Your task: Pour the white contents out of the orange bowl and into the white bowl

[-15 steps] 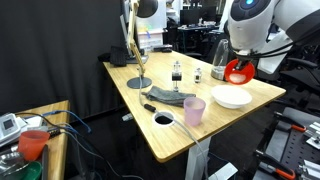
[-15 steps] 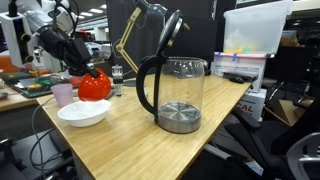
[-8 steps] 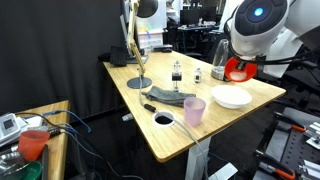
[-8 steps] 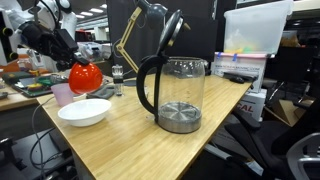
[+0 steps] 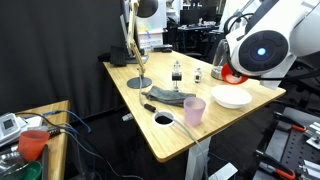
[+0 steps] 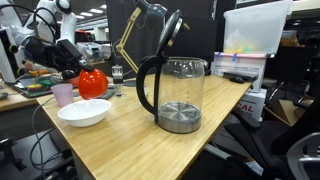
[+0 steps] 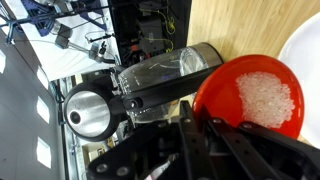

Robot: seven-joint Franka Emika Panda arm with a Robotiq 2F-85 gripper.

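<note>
Exterior view first: the wide, plain, round white bowl (image 5: 232, 97) sits on the light wooden table (image 5: 150, 125). A translucent pink cup (image 5: 194, 110) stands just beside the white bowl, and a crumpled grey cloth (image 5: 170, 97) lies a little farther from it. The robot's big white arm (image 5: 265, 50) looms right over the white bowl and hides part of the small, glossy, round orange bowl (image 5: 236, 72). A large red part shows, just above the white bowl.

Over to the low exterior view: there's the orange bowl (image 6: 93, 83), up off the table, hanging above the far rim of the white bowl (image 6: 84, 113). The black gripper (image 6: 76, 75) is at its side, but its jaws can't be read here. A clear glass kettle with a black handle (image 6: 175, 95) stands near the white bowl.

Wrist view now: 2 black fingers (image 7: 190, 140) are pressed together on the orange bowl's rim, pinching it. The white grainy contents (image 7: 268, 97) lie inside the orange bowl. A slice of the white bowl (image 7: 308, 40) shows in the corner, just beside the orange bowl.
</note>
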